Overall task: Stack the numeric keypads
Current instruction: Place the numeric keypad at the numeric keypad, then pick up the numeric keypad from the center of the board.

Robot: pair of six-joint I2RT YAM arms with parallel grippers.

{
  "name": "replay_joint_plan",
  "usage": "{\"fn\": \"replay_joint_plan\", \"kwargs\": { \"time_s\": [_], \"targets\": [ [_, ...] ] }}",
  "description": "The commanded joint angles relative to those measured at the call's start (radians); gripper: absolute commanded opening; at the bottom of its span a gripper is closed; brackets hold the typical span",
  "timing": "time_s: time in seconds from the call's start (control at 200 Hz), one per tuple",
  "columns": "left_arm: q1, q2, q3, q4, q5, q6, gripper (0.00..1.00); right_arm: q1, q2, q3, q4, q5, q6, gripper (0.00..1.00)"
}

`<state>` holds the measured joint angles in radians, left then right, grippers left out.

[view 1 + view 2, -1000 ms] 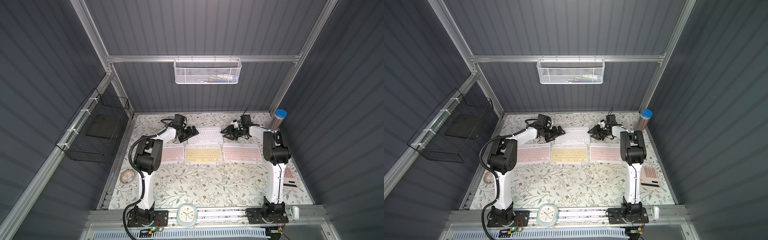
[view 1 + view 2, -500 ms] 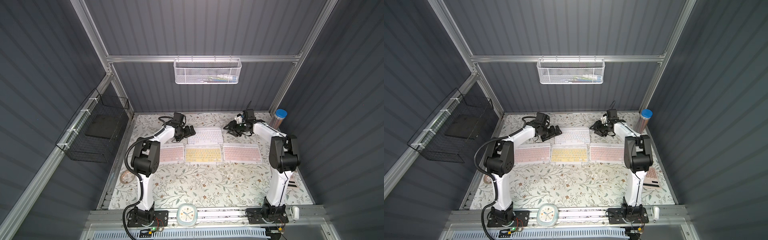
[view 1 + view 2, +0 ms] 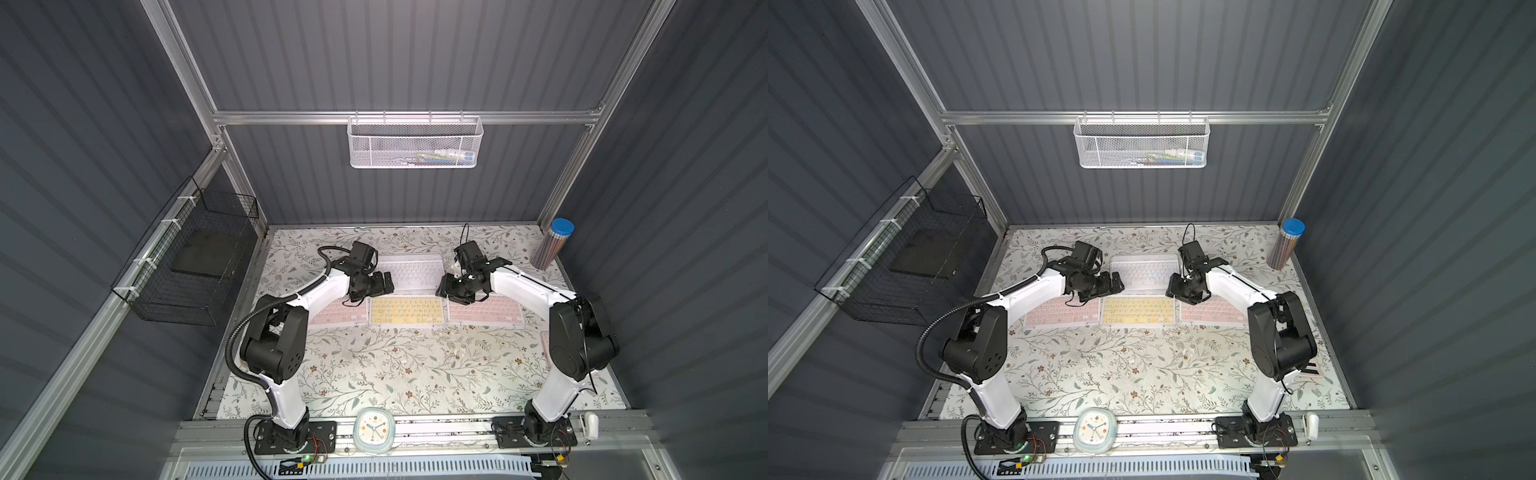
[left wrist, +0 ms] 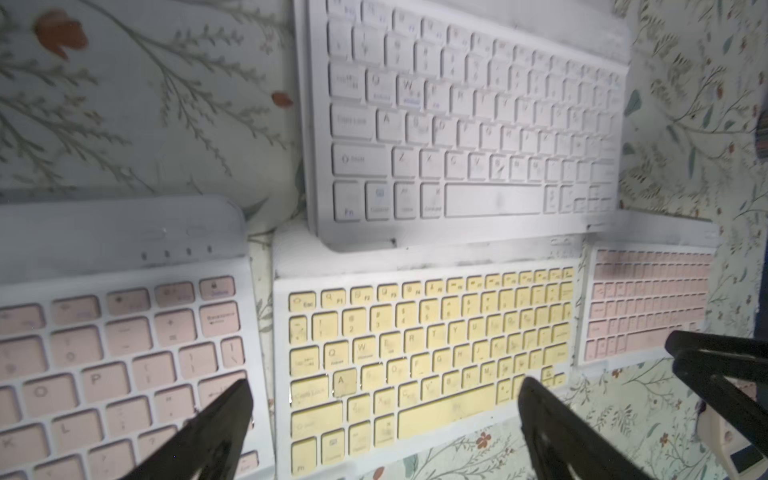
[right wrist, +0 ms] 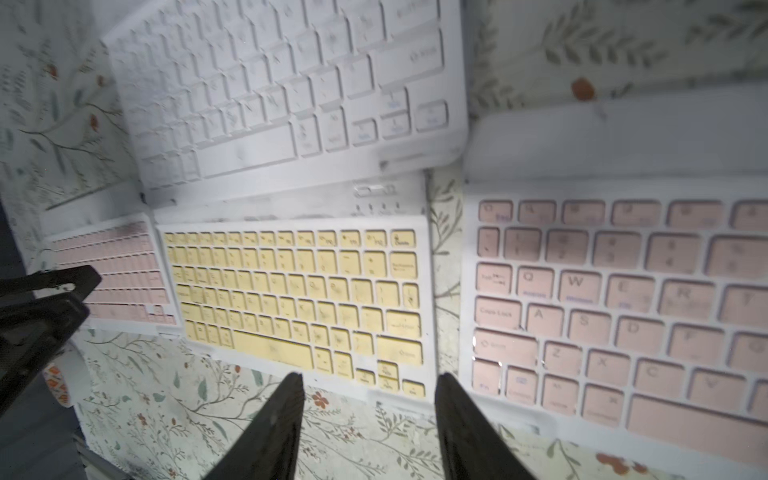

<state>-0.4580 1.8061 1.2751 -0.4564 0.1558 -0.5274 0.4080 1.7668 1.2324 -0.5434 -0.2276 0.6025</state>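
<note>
A white-keyed keypad lies at the back centre, its near edge over the top strip of the yellow-keyed keypad. Pink-keyed keypads lie flat to the left and right of the yellow one. My left gripper hovers at the white keypad's left end, open and empty; in its wrist view the left gripper straddles the yellow keypad. At the right end my right gripper is also open and empty. In its wrist view the right gripper is over the cloth by the yellow keypad's corner.
A tube of pencils with a blue lid stands at the back right corner. A black wire basket hangs on the left wall, a white mesh basket on the back wall. A clock sits on the front rail.
Both grippers have drawn a little toward the front from the white keypad's ends. The right jaws have widened and the right elbow has swung outward to the right.
</note>
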Motion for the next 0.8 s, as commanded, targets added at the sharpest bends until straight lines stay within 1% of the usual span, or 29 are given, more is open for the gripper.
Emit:
{"fn": "replay_joint_plan", "kwargs": {
  "time_s": [0.0,0.285,0.69,0.795],
  "targets": [
    [0.001,-0.008,-0.022,0.005,-0.01,-0.009,1.0,0.027,-0.003,-0.011,-0.03,0.077,0.023,0.54],
    [-0.003,0.035,-0.046,0.051,0.017,-0.014,1.0,0.043,0.033,-0.008,-0.013,0.085,0.027,0.54],
    [-0.015,0.089,-0.016,0.061,0.022,-0.013,1.0,0.046,0.105,0.065,-0.022,0.08,0.005,0.54],
    [-0.015,0.101,-0.011,0.07,0.041,-0.011,1.0,0.044,0.12,0.083,-0.024,0.082,0.001,0.54]
  ]
}}
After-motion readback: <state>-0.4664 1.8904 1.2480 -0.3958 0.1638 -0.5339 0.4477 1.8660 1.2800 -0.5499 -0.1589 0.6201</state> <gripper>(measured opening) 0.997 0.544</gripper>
